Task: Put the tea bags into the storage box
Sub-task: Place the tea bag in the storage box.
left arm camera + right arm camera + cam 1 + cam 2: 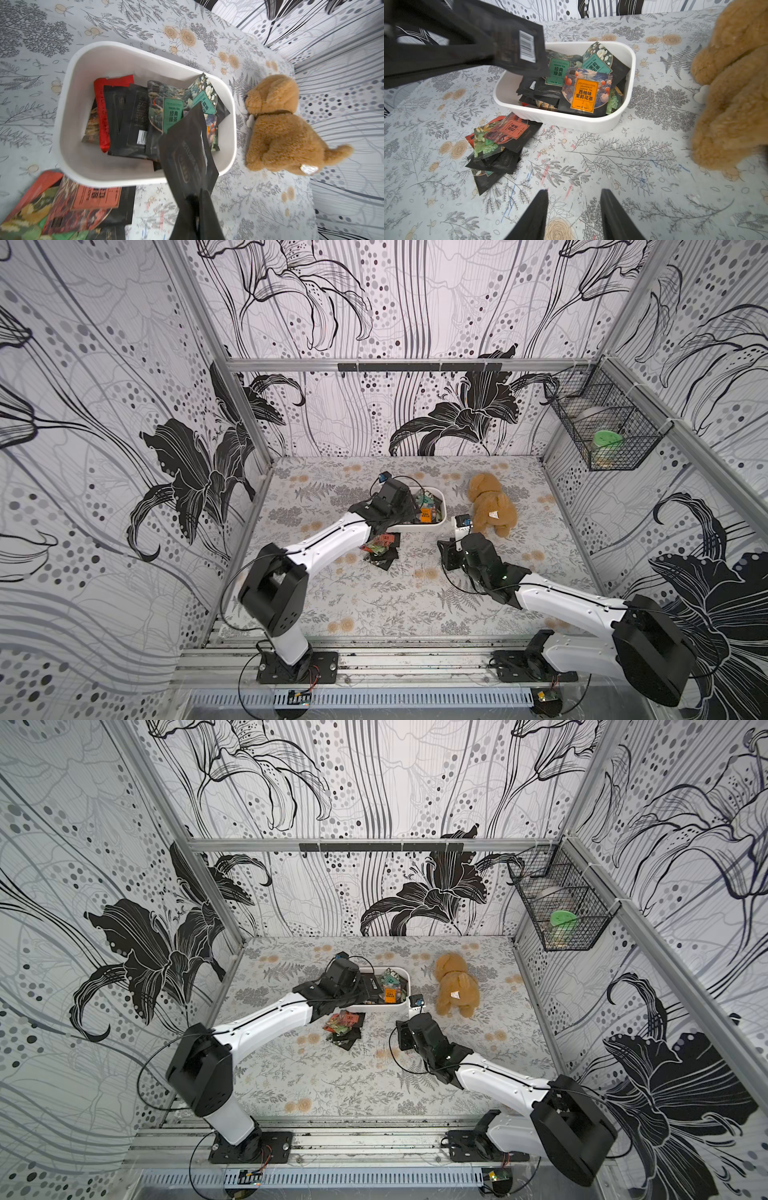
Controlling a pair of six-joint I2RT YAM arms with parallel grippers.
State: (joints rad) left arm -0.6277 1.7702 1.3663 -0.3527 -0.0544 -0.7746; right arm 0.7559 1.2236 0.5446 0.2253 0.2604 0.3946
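1. Bags (583,93) look light, flat and floppy, slick foil too, so I'd pinch an edge.
2. Left gripper (198,195) is clamped on one black bag (187,153) over the box (70,104) rim. A pile (500,141) sits just beside it.
3. Right gripper (574,199) is parted and empty.

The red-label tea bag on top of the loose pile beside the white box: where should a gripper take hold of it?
Probably its thin edge, not its flat face. The red-label tea bag lies nearly flat atop the pile, with the storage box close behind it. Its edge facing the open right gripper seems to jut past the bags beneath, so come from that side, low and tilted.
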